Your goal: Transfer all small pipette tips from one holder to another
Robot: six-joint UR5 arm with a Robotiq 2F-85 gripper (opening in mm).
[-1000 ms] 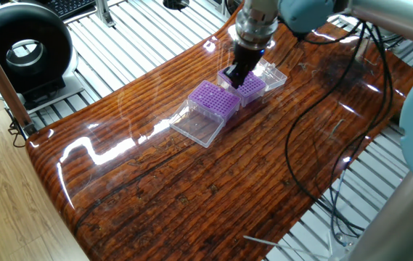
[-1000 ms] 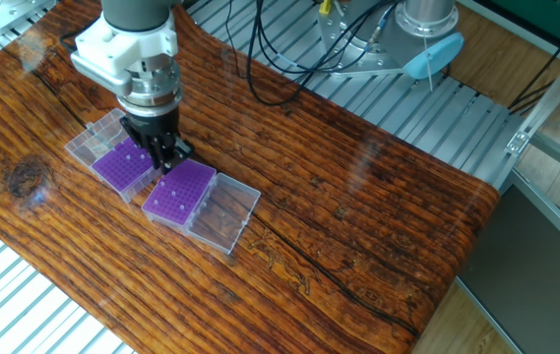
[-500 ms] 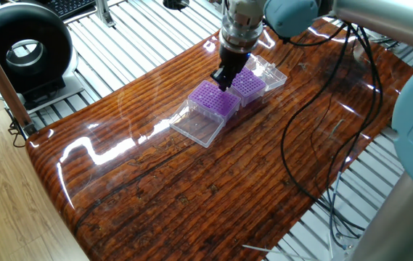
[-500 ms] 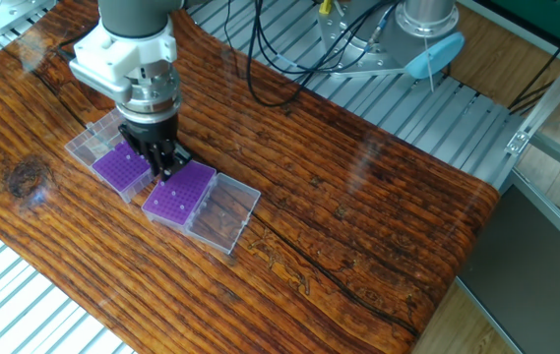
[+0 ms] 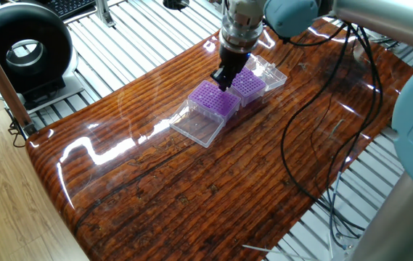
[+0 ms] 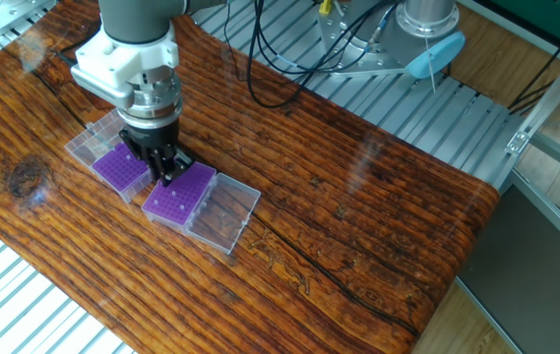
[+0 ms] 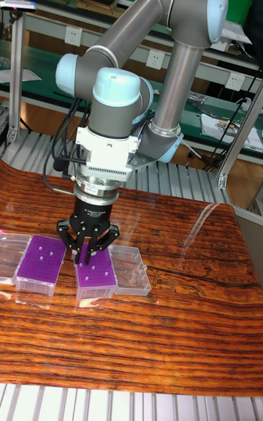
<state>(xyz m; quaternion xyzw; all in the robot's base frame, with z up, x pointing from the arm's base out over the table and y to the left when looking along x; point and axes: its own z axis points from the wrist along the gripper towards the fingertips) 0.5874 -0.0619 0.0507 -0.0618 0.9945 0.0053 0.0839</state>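
Two purple grid racks sit side by side in clear boxes with open lids. In the tall fixed view, the left rack (image 7: pixel 40 256) and the right rack (image 7: pixel 96 273) each carry a few pale dots, the small pipette tips (image 7: pixel 50 254). My gripper (image 7: pixel 86 251) points straight down over the right rack's back left corner. Its fingers are drawn close together, and anything between them is too small to see. In one fixed view the gripper (image 5: pixel 223 80) hangs between the near rack (image 5: pixel 213 100) and the far rack (image 5: pixel 250 84). The other fixed view shows the gripper (image 6: pixel 167 175) at the edge of a rack (image 6: pixel 179 195).
Clear lids (image 6: pixel 225 213) (image 6: pixel 91 141) lie flat beside the racks on the glossy wooden table (image 6: pixel 358 226). A black cable (image 5: pixel 300 145) hangs over the table. A round black device (image 5: pixel 21 51) stands off the table. Slatted metal framing (image 6: pixel 427 108) surrounds the table.
Over the last second the gripper shifted from above the far rack toward the near rack. It has hardly moved in the last half second.
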